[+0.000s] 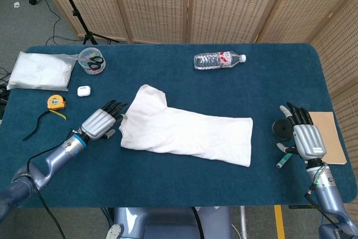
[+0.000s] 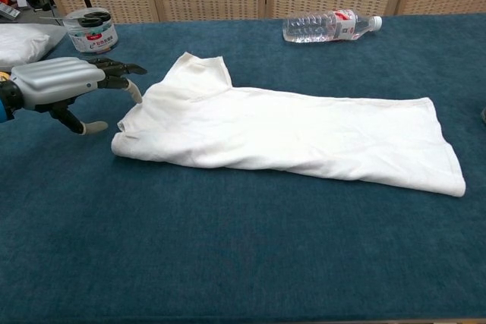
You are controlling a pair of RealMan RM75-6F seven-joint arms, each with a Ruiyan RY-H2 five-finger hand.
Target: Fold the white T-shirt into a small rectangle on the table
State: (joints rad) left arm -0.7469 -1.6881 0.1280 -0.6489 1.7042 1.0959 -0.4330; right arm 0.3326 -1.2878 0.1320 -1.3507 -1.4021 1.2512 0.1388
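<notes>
White T-shirt (image 1: 184,130) lying part-folded, long and flat on the blue desk (image 1: 168,183), left hand (image 1: 99,121) empty with fingers spread beside its left edge, right hand (image 1: 305,137) empty, fingers apart, well away at the desk's right end

Blue-covered table (image 1: 184,191). On it: white T-shirt (image 1: 187,130) centre, folded long; water bottle (image 1: 218,59) on its side at back; white bag (image 1: 40,70), scissors tub (image 1: 91,60), earbud case (image 1: 84,90), tape measure (image 1: 55,102) left; black disc (image 1: 281,129), brown pad (image 1: 330,136) right.
</notes>
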